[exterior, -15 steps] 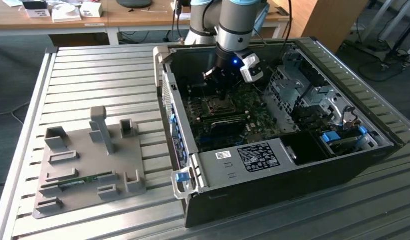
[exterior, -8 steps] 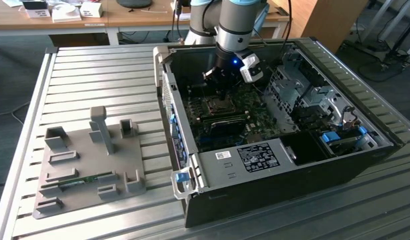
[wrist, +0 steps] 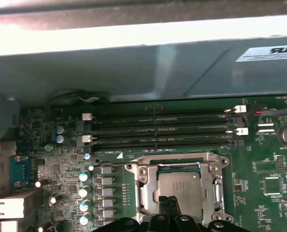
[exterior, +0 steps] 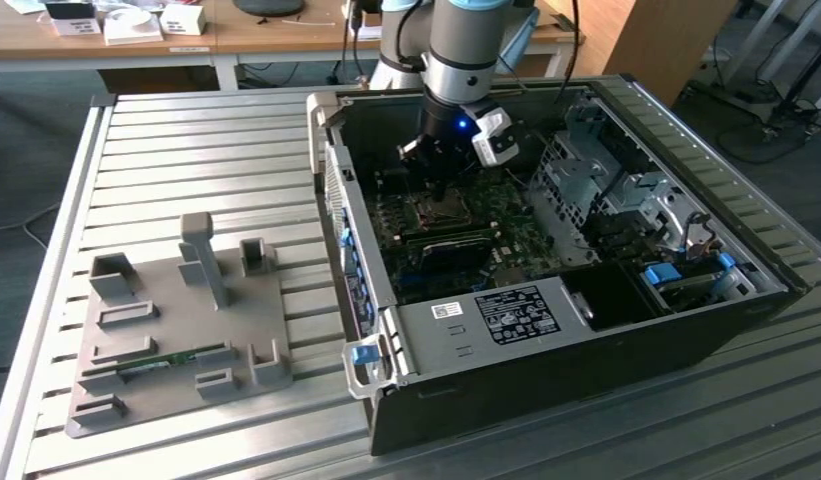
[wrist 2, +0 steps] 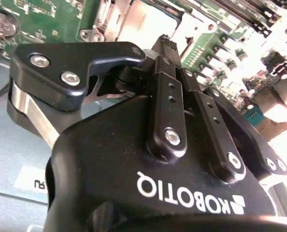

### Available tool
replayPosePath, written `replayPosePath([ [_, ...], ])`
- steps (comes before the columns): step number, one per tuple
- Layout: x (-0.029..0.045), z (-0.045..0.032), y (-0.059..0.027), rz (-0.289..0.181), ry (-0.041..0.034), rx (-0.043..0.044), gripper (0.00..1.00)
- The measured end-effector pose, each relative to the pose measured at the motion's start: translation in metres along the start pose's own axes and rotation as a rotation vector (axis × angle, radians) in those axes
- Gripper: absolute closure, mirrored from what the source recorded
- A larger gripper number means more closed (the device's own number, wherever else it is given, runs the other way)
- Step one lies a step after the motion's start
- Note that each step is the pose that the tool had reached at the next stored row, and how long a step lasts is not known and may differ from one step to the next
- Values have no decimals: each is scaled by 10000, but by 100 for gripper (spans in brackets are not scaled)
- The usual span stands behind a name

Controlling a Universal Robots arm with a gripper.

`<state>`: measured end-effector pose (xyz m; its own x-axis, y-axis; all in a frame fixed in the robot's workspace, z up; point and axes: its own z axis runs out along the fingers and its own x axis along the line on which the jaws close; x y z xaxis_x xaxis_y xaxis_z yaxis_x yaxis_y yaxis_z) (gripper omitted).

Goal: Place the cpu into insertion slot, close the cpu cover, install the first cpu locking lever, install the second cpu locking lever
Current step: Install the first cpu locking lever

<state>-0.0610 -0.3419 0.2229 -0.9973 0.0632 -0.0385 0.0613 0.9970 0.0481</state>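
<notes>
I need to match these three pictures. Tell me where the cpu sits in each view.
Exterior view: cpu on the motherboard, just under the tool.
First wrist view: silvery square inside the cpu cover, at the tool's tip.
Second wrist view: pale plate beyond the tool's tip.
Shared landmark: the tool's tip.

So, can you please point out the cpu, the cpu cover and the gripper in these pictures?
cpu (wrist: 182, 189): first wrist view, on its silvery metal top.
cpu cover (wrist: 139, 194): first wrist view, on the metal frame's side bar beside the chip.
gripper (wrist: 173, 203): first wrist view, between its dark fingertips over the chip's edge.
</notes>
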Motion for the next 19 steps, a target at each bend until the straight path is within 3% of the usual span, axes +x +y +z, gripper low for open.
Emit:
replayPosePath([
  [10, 16, -100, 3, -1, -33, -4, 89],
  [16, 213, -101, -9, -4, -88, -5, 89],
  [17, 312, -102, -16, -6, -116, -7, 89],
  [19, 311, -157, -13, -8, -150, -10, 89],
])
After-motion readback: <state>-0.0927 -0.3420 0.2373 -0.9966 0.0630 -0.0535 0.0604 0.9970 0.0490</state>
